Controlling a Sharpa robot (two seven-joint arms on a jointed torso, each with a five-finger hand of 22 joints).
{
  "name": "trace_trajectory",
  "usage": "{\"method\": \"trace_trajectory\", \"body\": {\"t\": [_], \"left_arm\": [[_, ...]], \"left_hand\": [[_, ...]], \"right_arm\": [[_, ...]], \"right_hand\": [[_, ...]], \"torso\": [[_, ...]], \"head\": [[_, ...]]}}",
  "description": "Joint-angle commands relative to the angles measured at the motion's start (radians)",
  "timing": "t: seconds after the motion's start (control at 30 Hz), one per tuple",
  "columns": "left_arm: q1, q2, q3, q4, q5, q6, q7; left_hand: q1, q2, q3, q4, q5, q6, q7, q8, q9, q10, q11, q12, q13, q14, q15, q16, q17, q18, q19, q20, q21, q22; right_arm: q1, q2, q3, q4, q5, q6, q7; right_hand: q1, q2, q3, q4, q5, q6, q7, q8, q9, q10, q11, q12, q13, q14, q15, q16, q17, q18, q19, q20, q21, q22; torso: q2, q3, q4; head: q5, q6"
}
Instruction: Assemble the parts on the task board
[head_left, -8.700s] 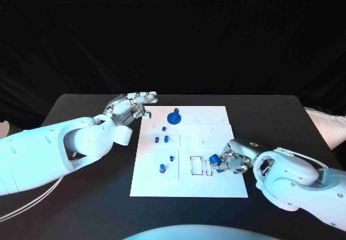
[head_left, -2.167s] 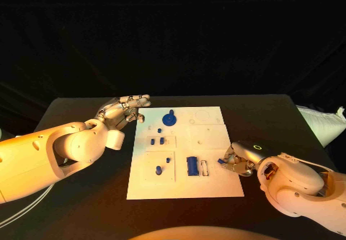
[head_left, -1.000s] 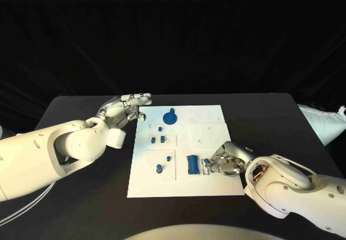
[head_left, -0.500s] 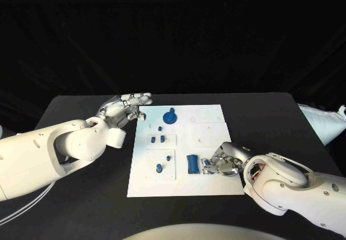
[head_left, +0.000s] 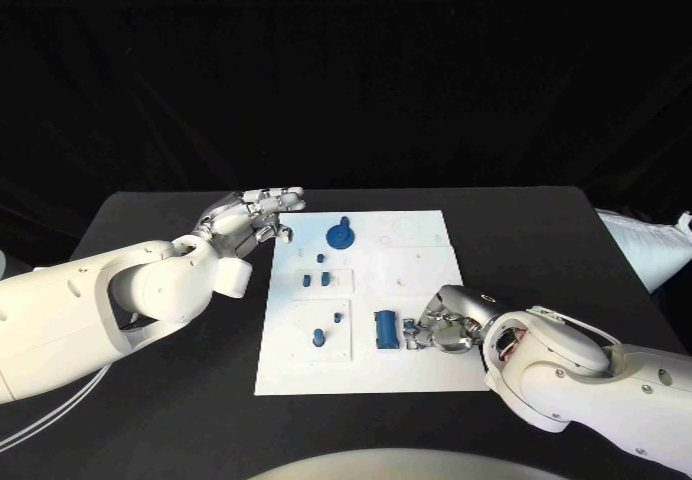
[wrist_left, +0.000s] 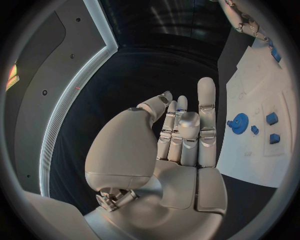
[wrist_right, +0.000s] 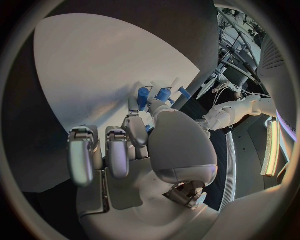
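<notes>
Your right hand (head_left: 450, 330) sat on the near right part of the task board (head_left: 433, 375), its fingers curled beside a long blue part (head_left: 385, 329) whose long axis ran near to far; whether it gripped anything, I cannot tell. Your left hand (head_left: 257, 215) hovered at the board's far left corner, fingers loosely apart, holding nothing.

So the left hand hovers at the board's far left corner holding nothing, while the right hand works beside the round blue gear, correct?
Not quite. The right hand works beside the rectangular blue block near the task board's front, as the head view shows; the round blue gear sits at the far end. The left hand part is right.
</notes>
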Motion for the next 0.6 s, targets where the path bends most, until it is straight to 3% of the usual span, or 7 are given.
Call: {"method": "trace_trajectory", "body": {"t": [0.03, 0.6], "left_arm": [[0.000, 0.000, 0.000, 0.003, -0.006, 0.024, 0.001], [0.000, 0.000, 0.000, 0.005, -0.012, 0.026, -0.002]], "left_hand": [[-0.005, 0.010, -0.006, -0.001, -0.002, -0.007, -0.001, 0.005, -0.001, -0.006, 0.000, 0.005, -0.001, -0.007, 0.003, -0.004, -0.002, 0.018, -0.002, 0.003, -0.007, -0.002], [-0.007, 0.010, -0.007, 0.000, -0.002, -0.008, 0.000, 0.005, -0.001, -0.008, 0.000, 0.005, -0.001, -0.008, 0.004, -0.004, -0.003, 0.018, -0.002, 0.003, -0.008, -0.002]], "right_arm": [[-0.003, 0.003, -0.002, 0.002, -0.010, -0.020, 0.001], [-0.002, 0.008, -0.002, -0.003, -0.002, 0.002, 0.000]], "right_hand": [[0.006, 0.015, -0.003, -0.004, 0.008, 0.015, -0.002, 0.008, 0.006, 0.047, -0.020, 0.024, 0.038, 0.104, -0.008, 0.004, 0.263, -0.008, 0.084, -0.010, 0.006, 0.218], [-0.012, 0.021, -0.021, 0.008, 0.001, 0.024, -0.007, 0.021, 0.025, 0.052, -0.025, 0.042, 0.050, 0.104, -0.012, 0.004, 0.263, -0.009, 0.085, -0.014, 0.008, 0.221]], "torso": [[0.000, -0.0001, -0.0007], [-0.001, -0.0002, -0.0003]], "head": [[0.002, 0.000], [0.005, 0.002]]}}
